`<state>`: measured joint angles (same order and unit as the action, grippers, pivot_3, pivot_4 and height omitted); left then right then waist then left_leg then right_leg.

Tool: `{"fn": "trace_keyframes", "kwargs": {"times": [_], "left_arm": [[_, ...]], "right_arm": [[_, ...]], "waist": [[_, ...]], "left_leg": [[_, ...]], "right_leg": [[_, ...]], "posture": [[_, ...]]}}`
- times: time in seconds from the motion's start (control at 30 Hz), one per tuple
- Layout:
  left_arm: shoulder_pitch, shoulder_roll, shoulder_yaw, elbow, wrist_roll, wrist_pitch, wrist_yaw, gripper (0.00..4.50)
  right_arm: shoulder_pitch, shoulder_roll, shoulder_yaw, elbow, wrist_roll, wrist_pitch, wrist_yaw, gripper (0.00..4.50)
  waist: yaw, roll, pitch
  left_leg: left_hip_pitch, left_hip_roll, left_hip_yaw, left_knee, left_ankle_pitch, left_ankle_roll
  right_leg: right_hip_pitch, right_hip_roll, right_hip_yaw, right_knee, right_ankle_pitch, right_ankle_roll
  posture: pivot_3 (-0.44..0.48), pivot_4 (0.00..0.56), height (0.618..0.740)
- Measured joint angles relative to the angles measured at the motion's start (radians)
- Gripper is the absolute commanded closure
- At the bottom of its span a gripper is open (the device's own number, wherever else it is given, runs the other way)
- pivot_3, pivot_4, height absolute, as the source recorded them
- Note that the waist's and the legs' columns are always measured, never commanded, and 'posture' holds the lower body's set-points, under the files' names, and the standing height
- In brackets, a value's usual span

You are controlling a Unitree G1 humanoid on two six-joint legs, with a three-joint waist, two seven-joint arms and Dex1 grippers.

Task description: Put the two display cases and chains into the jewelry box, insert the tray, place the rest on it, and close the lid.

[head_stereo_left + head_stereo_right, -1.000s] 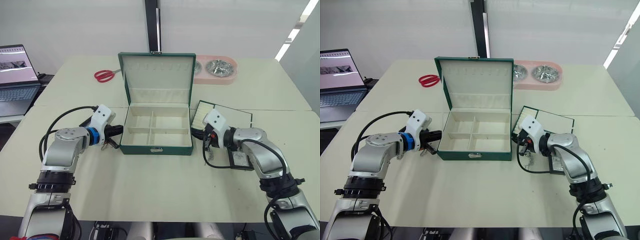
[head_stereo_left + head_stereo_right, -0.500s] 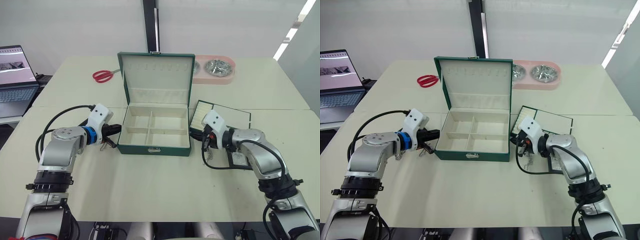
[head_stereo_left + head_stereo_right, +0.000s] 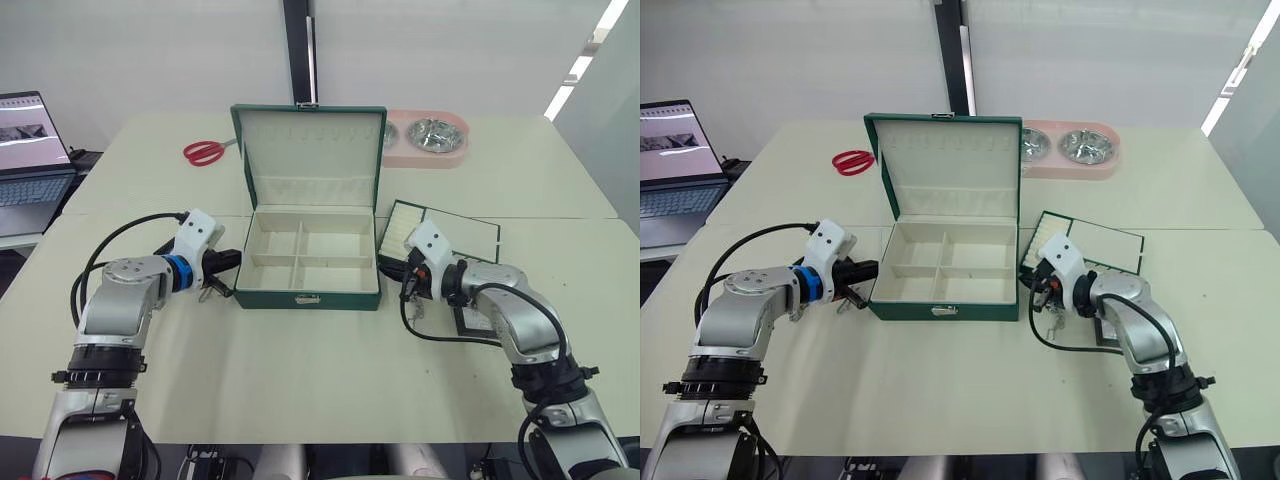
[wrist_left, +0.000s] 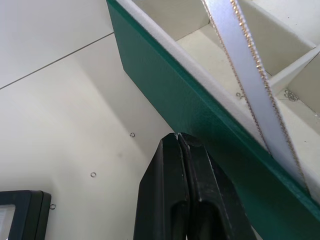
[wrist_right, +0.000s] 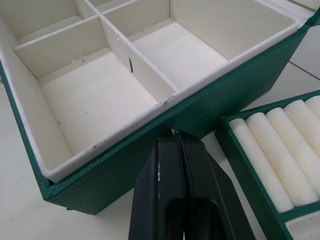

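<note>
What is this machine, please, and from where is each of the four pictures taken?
It is a humanoid robot with two arms, each ending in a hand of two black fingers. Two pictures come from cameras in its head, looking down over a pale table. The other two come from cameras on each wrist, looking along the fingers.

The left hand and the right hand are both shut and hold nothing. Each sits beside the large dark green jewelry box, whose hinged lid stands open.

Right of the box lies a shallow green-rimmed tray. Farther back lie red scissors and a pink double bowl. A laptop sits on the left.
</note>
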<state>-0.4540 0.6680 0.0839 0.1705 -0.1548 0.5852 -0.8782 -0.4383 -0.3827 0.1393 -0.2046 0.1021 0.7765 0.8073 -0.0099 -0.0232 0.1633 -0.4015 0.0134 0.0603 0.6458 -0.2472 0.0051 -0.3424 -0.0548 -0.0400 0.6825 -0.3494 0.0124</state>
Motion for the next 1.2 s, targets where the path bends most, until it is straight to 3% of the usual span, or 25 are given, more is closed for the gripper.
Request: {"fn": "trace_keyframes", "kwargs": {"times": [0.33,0.6,0.73,0.83,1.03,1.2], "left_arm": [[0.056,0.038,0.035,-0.003,-0.007,-0.066,0.012,4.50],[0.166,0.117,0.217,-0.042,-0.144,-0.075,-0.040,4.50],[0.269,0.174,0.329,-0.057,-0.208,-0.052,-0.073,4.50],[0.353,0.239,0.414,-0.037,-0.245,-0.049,-0.124,3.93],[0.498,0.360,0.553,0.111,-0.266,-0.070,-0.247,1.99],[0.622,0.417,0.593,0.197,-0.237,-0.155,-0.316,0.41]], "right_arm": [[0.068,0.004,-0.031,-0.100,0.090,0.043,-0.032,4.46],[0.161,-0.145,-0.103,-0.172,0.114,-0.087,-0.026,4.46],[0.222,-0.277,-0.224,-0.200,0.151,-0.140,0.021,4.46],[0.277,-0.378,-0.325,-0.208,0.176,-0.181,0.073,4.50],[0.461,-0.543,-0.512,-0.151,0.196,-0.300,0.216,4.50],[0.569,-0.646,-0.650,-0.107,0.260,-0.278,0.353,3.43]], "waist": [[-0.011,0.000,0.000],[-0.016,0.000,0.001],[-0.016,0.000,0.001],[-0.017,0.000,0.001],[-0.016,-0.001,0.001],[-0.016,0.000,0.001]], "left_leg": [[0.000,0.000,0.000,0.000,0.000,0.000],[0.000,0.000,0.000,-0.001,0.000,0.000],[0.000,0.000,0.000,-0.001,-0.002,0.003],[0.000,0.001,0.000,-0.001,-0.003,0.004],[0.001,0.001,0.000,-0.001,-0.003,0.005],[0.001,0.001,0.000,-0.003,-0.003,0.005]], "right_leg": [[0.000,0.000,0.000,0.000,0.000,0.000],[0.000,0.000,0.000,-0.001,0.000,0.000],[0.000,0.000,0.000,-0.001,0.000,0.000],[0.000,-0.001,0.000,-0.001,0.000,0.000],[0.001,-0.001,0.000,-0.002,0.000,0.000],[0.000,-0.002,0.000,-0.003,-0.001,-0.001]], "posture": [[0.000,0.150,0.740],[0.000,0.150,0.740],[0.000,0.150,0.740],[0.000,0.150,0.740],[0.000,0.150,0.740],[0.000,0.150,0.740]]}}
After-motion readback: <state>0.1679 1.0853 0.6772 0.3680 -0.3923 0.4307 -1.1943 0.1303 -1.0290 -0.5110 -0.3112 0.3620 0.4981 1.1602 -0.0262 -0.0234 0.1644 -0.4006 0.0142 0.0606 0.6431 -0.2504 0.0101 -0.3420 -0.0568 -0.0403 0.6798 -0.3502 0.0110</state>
